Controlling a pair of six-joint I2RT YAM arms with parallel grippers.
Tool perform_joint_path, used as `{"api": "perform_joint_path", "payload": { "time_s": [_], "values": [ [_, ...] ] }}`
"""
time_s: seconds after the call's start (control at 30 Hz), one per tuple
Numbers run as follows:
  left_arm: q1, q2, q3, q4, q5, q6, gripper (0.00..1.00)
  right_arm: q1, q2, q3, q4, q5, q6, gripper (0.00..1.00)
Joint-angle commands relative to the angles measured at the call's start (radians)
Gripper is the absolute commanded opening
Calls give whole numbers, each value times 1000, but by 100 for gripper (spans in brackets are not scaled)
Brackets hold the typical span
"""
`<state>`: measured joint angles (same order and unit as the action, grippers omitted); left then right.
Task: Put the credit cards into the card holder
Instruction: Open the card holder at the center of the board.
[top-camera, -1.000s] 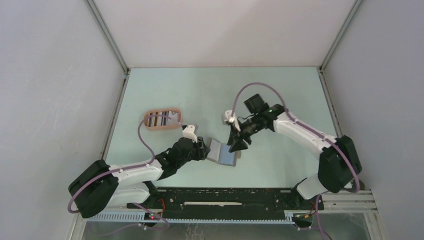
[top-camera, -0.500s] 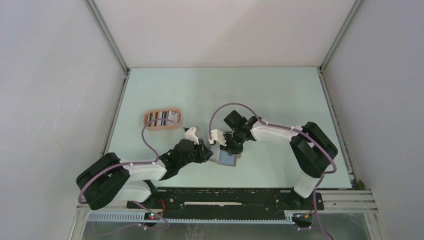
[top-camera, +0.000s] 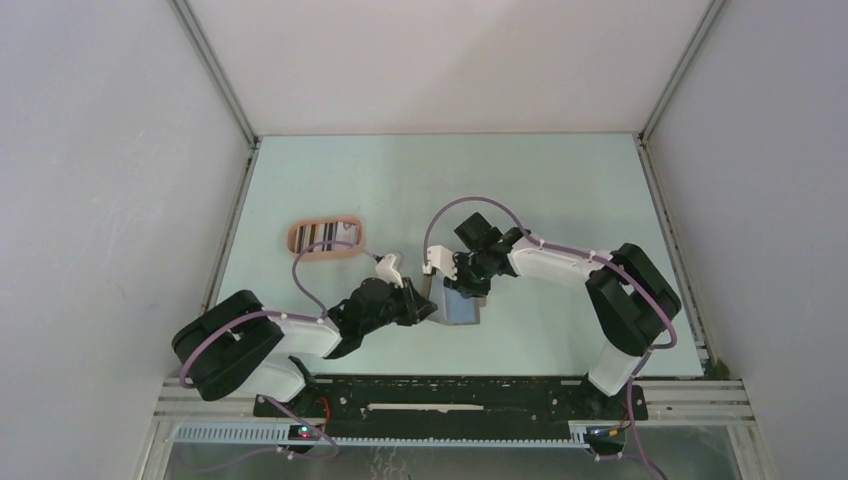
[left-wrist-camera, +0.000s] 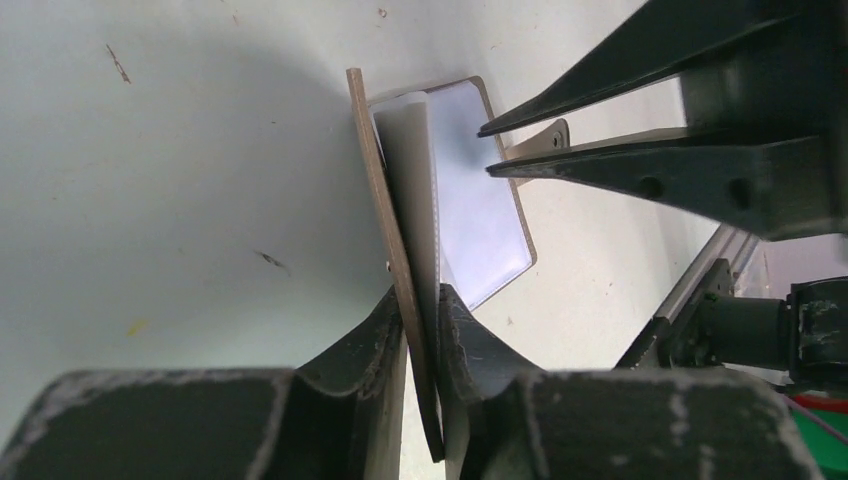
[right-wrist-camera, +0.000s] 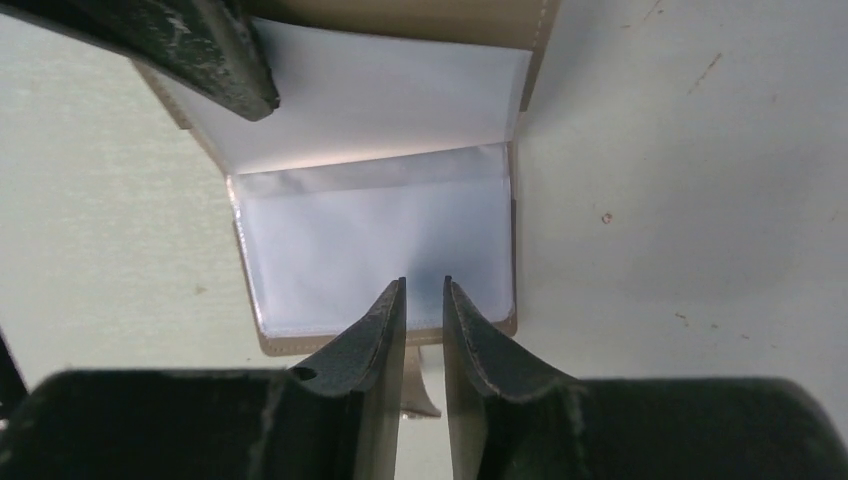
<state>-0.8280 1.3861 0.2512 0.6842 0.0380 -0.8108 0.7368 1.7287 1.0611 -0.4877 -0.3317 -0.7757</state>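
At the upper left of the top view, the card holder (top-camera: 291, 240) is carrying some credit cards (top-camera: 322, 236). Near the centre, our left end effector (left-wrist-camera: 422, 298) is clamping the raised flap of the wallet (right-wrist-camera: 380, 240). Just right of it, our right end effector (right-wrist-camera: 421, 285) is hovering over the clear pocket, jaws nearly together; they are not pinching anything. We are likely fishing for another card, which is calling for a clean pinch on its edge. The end effectors are crowding each other, while the counter (top-camera: 560, 190) is offering open room toward the holder.
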Motion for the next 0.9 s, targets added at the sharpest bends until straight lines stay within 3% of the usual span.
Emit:
{"api": "perform_joint_path", "payload": {
  "time_s": [0.0,0.23,0.53,0.7,0.87],
  "values": [
    [6,11,-33,88,10,-52,22,-26,-114,10,-32,-124,3,31],
    [7,40,-19,107,12,-67,24,-64,-114,11,-44,-236,41,47],
    [51,-5,-41,117,33,-73,35,-71,-145,53,-77,-416,123,49],
    [96,-134,-39,-20,14,-6,46,-94,-126,58,-50,-472,194,48],
    [150,-317,9,-283,-34,108,51,-119,-18,89,44,-447,455,43]
  ]
}}
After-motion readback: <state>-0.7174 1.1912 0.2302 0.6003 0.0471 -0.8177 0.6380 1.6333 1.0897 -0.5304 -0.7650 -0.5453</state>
